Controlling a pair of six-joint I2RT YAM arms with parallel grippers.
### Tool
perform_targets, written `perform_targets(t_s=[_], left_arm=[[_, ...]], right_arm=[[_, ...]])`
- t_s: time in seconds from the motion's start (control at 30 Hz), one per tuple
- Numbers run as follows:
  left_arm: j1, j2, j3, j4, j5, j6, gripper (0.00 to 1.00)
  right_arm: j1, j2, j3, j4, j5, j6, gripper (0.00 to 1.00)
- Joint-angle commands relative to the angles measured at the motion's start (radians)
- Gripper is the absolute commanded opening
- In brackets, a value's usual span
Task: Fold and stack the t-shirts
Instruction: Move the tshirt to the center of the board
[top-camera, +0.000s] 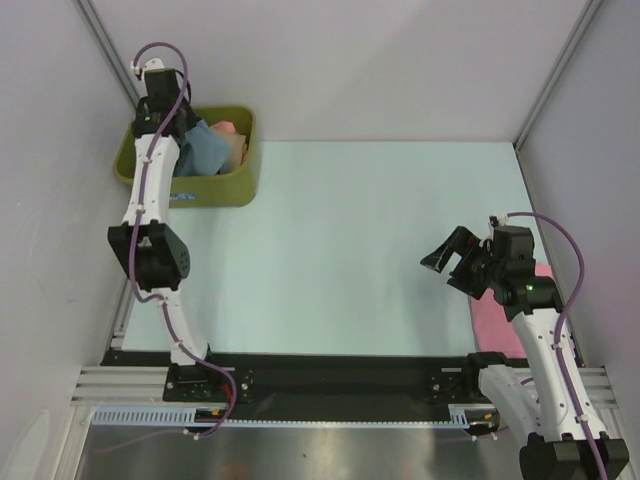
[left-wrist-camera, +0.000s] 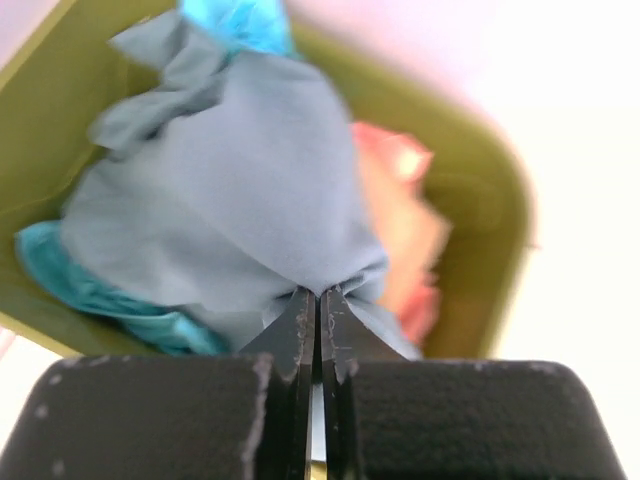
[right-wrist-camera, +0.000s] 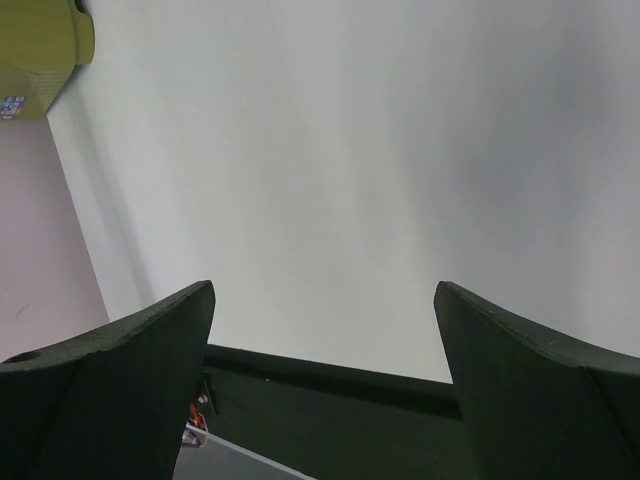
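Two arms, v. diff poses. The left gripper (left-wrist-camera: 318, 300) is above the olive-green rectangular plastic tub (top-camera: 225, 190), which sits at the far-left corner of the pale mint table top (top-camera: 350, 230). Its black fingers are pressed together w/ only a hairline btwn them. A pinch of the crumpled slate grey-blue cloth t-shirt (left-wrist-camera: 230, 190) is gathered right at the tips, and folds run out from that pinch, so it has hold of the cloth. The grey-blue shirt sits on top of the heap in the tub. A bright teal cloth shirt (left-wrist-camera: 90, 290) pokes out from under it at lower left in the wrist view, w/ more teal at the top. On the other side a salmon-orange cloth shirt (left-wrist-camera: 400, 220) lies against the tub wall; it's blurred, so can't tell how it's bunched.

The right gripper (right-wrist-camera: 322, 290) hangs above the right part of the table, well apart from the tub. Its fingers are spread wide and hold nothing; only bare table top and the dark strip past its edge show btwn them. In the top view it points toward the table's left. A flat pink cloth t-shirt (top-camera: 495, 325) lies at the table's near-right corner, partly under the right arm and just beside the gripper in the top view. The gripper isn't touching it.
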Motion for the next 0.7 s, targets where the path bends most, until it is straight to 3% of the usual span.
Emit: perform_targets(t_s=[0.0,0.07,0.33,0.43,0.67], left_arm=[[-0.006,-0.174,-0.117,0.161,0.187,-0.115,0.00],[-0.018,-0.204,-0.209,0.250,0.224,-0.134,0.00],[-0.165,-0.328,-0.254,0.308,0.183,-0.108,0.00],[-0.188,-0.337,-0.133,0.288,0.155,-0.094,0.00],[-0.190,-0.340,0.216,0.334,0.243,-0.175,0.00]], right_arm=[[0.004,-0.023,0.010,0.011,-0.020,0.010,0.99],[0.013,-0.037,0.004,0.013,-0.032,0.014,0.99],[0.028,-0.071,-0.007,-0.024,-0.043,0.025,0.98],[0.030,-0.094,-0.018,-0.036,-0.052,0.031,0.98],[0.036,-0.117,-0.016,-0.053,-0.060,0.042,0.98]])
